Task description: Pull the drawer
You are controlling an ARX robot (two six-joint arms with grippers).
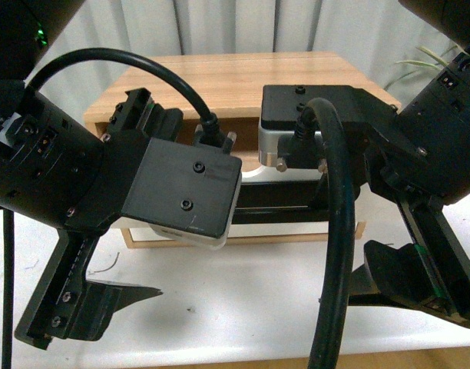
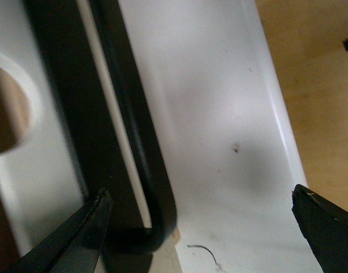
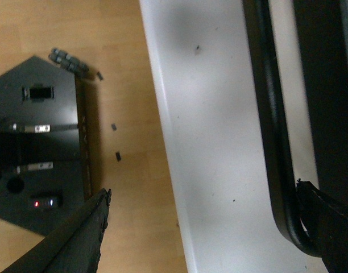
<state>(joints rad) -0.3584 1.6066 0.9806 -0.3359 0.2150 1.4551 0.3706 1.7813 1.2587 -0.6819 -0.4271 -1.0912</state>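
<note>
The drawer sits in the front of a wooden cabinet, mostly hidden behind both arms; its black bar handle shows under the wrists. In the left wrist view the white drawer front with its notch is close, and the handle's bent end lies between the spread fingers of my open left gripper, nearer one finger. My open right gripper straddles the other handle end, which lies right against one fingertip; whether they touch I cannot tell.
The cabinet stands on a white table whose edge runs close below the grippers. Beyond it is wooden floor with a black robot base. A small dark wire scrap lies on the table.
</note>
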